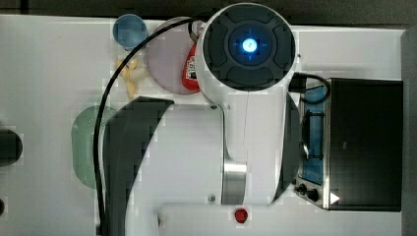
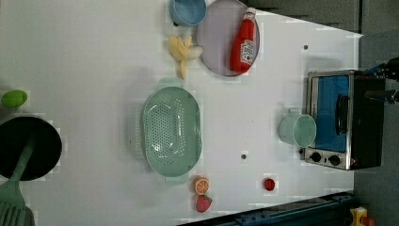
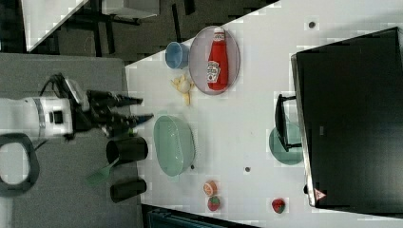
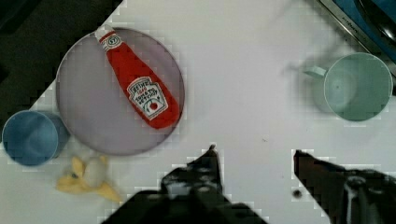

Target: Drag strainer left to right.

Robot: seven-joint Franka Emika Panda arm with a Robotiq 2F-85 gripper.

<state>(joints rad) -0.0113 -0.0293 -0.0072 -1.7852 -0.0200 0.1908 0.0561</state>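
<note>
White bench [image 2: 94, 47] under all things, with dark floor around the edges. Near the middle of the left view, the mint-green strainer [image 2: 171, 129]: oval, upright, many small holes in the bottom, nothing inside. In the top view, partly hidden below the robot arm [image 1: 196, 147], at the top view's left. Just beside one end of the strainer in the left view, a toy orange slice [image 2: 201, 185] and a toy strawberry [image 2: 203, 203]; farther along the same edge, a small red piece [image 2: 268, 184], too small to tell what.

Toward the left view's top: a lilac plate [image 2: 214, 42] with a red ketchup bottle [image 2: 243, 42] lying on it, a blue cup [image 2: 188, 10] touching or almost touching the plate's rim, and a peeled banana [image 2: 182, 51] just beside the plate. At the left view's right, a small toaster oven [image 2: 341, 120] with blue glass door, and a mint-green mug [image 2: 297, 129] upright just in front of the oven. At the left view's left, a black pot [image 2: 28, 148] with a green spatula [image 2: 14, 188] across it, and a green lime-like fruit [image 2: 14, 98].

Claw [image 3: 138, 108] seen in the right view at the strainer's far side, apart from it, not touching. Fingers [image 4: 208, 170] parted about halfway in the wrist view, bare bench between them, nothing held.
</note>
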